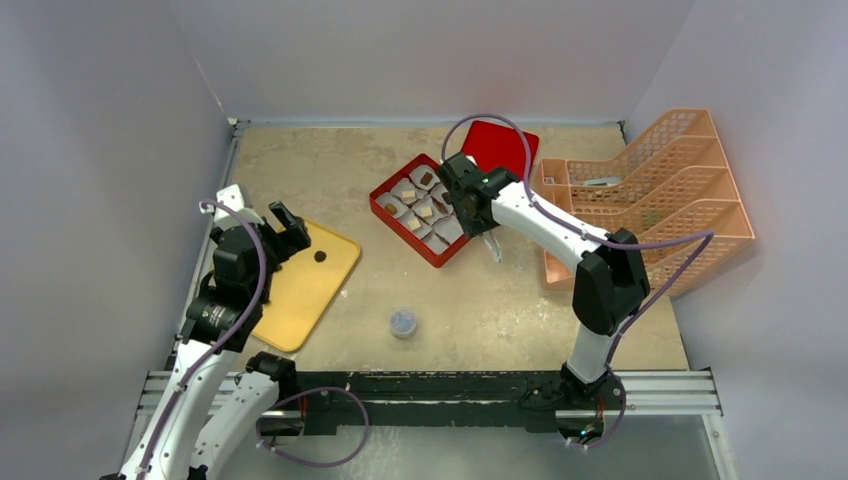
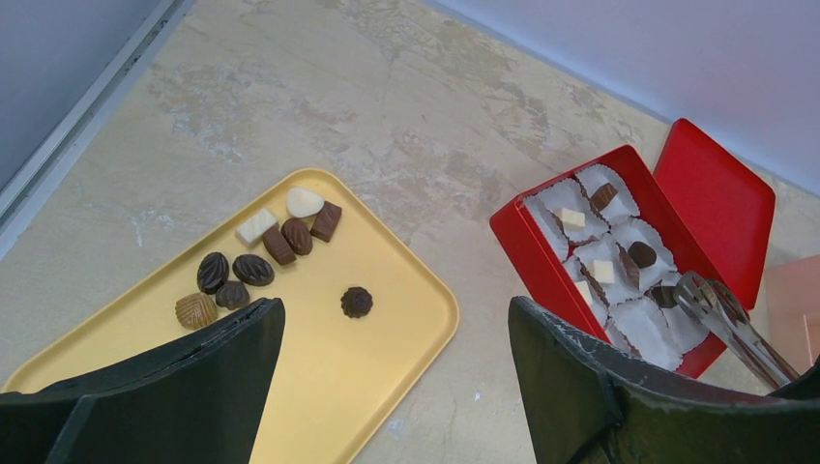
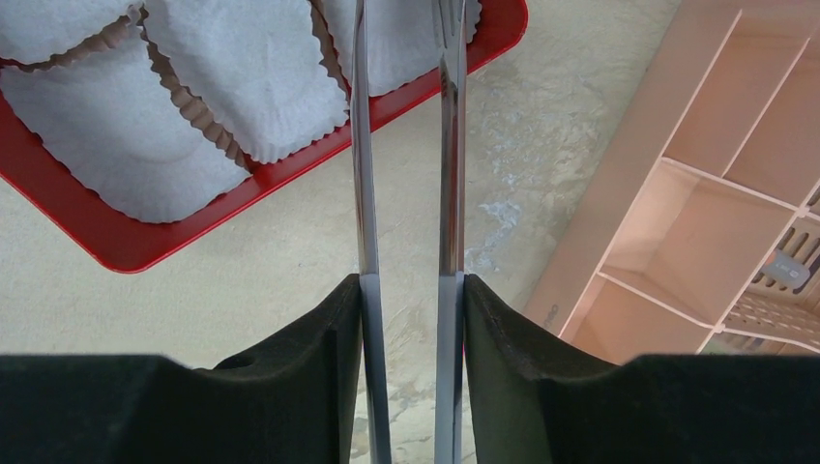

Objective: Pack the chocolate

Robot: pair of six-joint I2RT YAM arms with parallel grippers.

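Chocolate cluster (image 2: 253, 270), left-wrist view only

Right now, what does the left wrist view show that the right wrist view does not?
Only the left wrist view: the yellow tray with loose chocolate, more chocolate in the red box, and the lid. Only the right wrist view: the inside of the rack and the right hand shut on the tongs. Both: the box, its white liners, the tongs and the table.
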